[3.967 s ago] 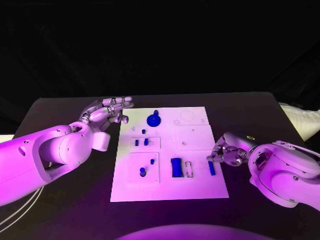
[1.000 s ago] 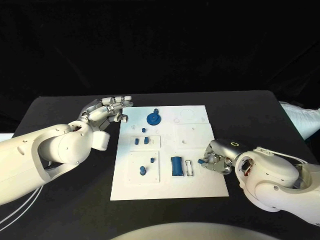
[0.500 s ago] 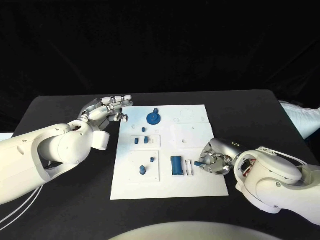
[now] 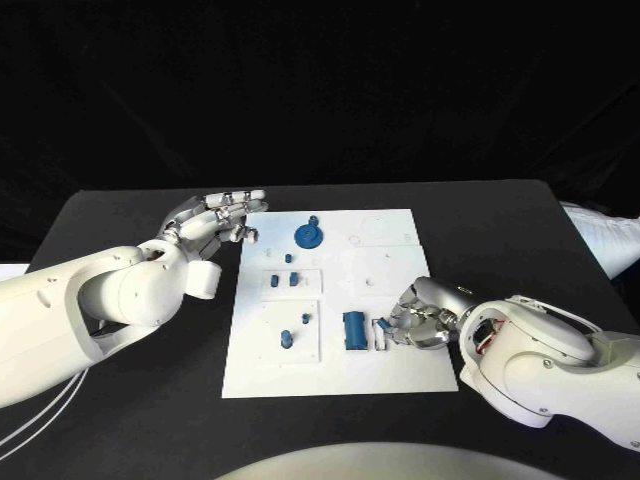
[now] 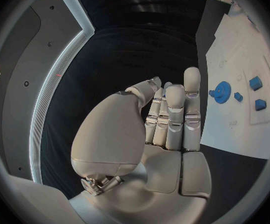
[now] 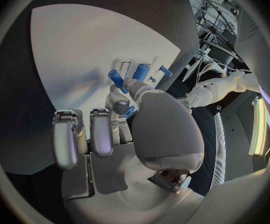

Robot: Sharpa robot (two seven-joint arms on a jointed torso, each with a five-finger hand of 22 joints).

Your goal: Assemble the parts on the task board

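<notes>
The white task board (image 4: pixel 407 375) lies in the middle of the black table. My right hand (image 4: pixel 424 322) hangs over its right side and pinches a slim blue bar (image 4: pixel 384 324) (image 6: pixel 117 79) between thumb and fingers, close to the blue block (image 4: pixel 353 331) (image 6: pixel 141 72) and the narrow white slot beside it. A round blue part (image 4: pixel 307 237) (image 5: pixel 222 91) sits at the board's far end. Small blue pieces (image 4: pixel 281 282) (image 5: pixel 256 82) stand in the left-hand plates. My left hand (image 4: pixel 219 214) (image 5: pixel 169 119) hovers off the board's far left corner, fingers straight and together, holding nothing.
A white bag (image 4: pixel 609 240) lies at the table's right edge. More small blue pieces (image 4: pixel 284 341) lie on the near-left plate. Bare black table (image 4: pixel 133 400) stretches on both sides of the board.
My right hand has shifted left across the board with the blue bar, from the right edge towards the slot beside the blue block. The left hand has stayed put.
</notes>
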